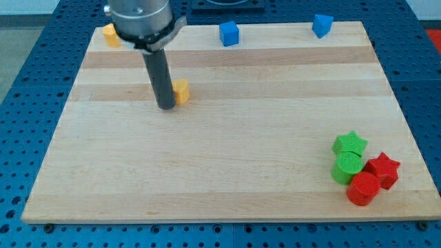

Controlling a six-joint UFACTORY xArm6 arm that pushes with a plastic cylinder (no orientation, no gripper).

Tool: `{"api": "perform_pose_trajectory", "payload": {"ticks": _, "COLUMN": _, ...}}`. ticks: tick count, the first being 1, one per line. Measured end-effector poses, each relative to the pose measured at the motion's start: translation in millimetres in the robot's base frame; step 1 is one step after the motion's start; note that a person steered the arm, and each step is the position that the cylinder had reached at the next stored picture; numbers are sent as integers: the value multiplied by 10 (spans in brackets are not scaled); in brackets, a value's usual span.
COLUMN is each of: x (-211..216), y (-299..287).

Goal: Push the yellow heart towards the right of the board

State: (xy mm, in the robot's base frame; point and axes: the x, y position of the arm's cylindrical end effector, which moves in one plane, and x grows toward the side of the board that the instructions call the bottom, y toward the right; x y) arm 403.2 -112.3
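Our small yellow heart block (181,91) sits in the upper left part of the pale wooden worktop (227,172), partly hidden behind our dark rod. Our tip (166,107) rests on the wood just at the heart's left side, seemingly touching it. There is no end effector with jaws here, only the straight rod, so nothing is opened or clamped.

To the heart's right we see a long stretch of bare wood running across to the worktop's right edge at the same height. Near the top edge lie a blue cube-like block (229,33) and, further right, a blue block of angular shape (321,25); both are well above the heart's row. At the top left corner a second yellow-orange block (111,34) sits at the edge, partly covered by the arm's grey housing.

Low at the view's right, close to the right edge, we see a cluster pressed together: a green star (350,144), a green round block (346,167), a red star (383,170) and a red round block (362,189).
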Motion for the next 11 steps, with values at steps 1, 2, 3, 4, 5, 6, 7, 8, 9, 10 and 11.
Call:
{"api": "perform_pose_trajectory", "payload": {"ticks": 1, "x": -283, "y": 30}}
{"api": "perform_pose_trajectory", "payload": {"ticks": 2, "x": -546, "y": -142}}
{"api": "perform_pose_trajectory", "payload": {"ticks": 3, "x": -597, "y": -142}}
{"api": "perform_pose_trajectory", "payload": {"ticks": 4, "x": -456, "y": 183}}
{"api": "perform_pose_trajectory", "payload": {"ticks": 5, "x": -375, "y": 712}}
{"api": "perform_pose_trajectory", "payload": {"ticks": 6, "x": -376, "y": 1230}}
{"api": "perform_pose_trajectory", "payload": {"ticks": 7, "x": -376, "y": 1703}}
{"api": "perform_pose_trajectory", "payload": {"ticks": 8, "x": -364, "y": 1961}}
{"api": "perform_pose_trajectory", "payload": {"ticks": 9, "x": -358, "y": 1699}}
{"api": "perform_pose_trajectory", "payload": {"ticks": 10, "x": -301, "y": 1640}}
{"api": "perform_pose_trajectory", "payload": {"ticks": 11, "x": -49, "y": 1657}}
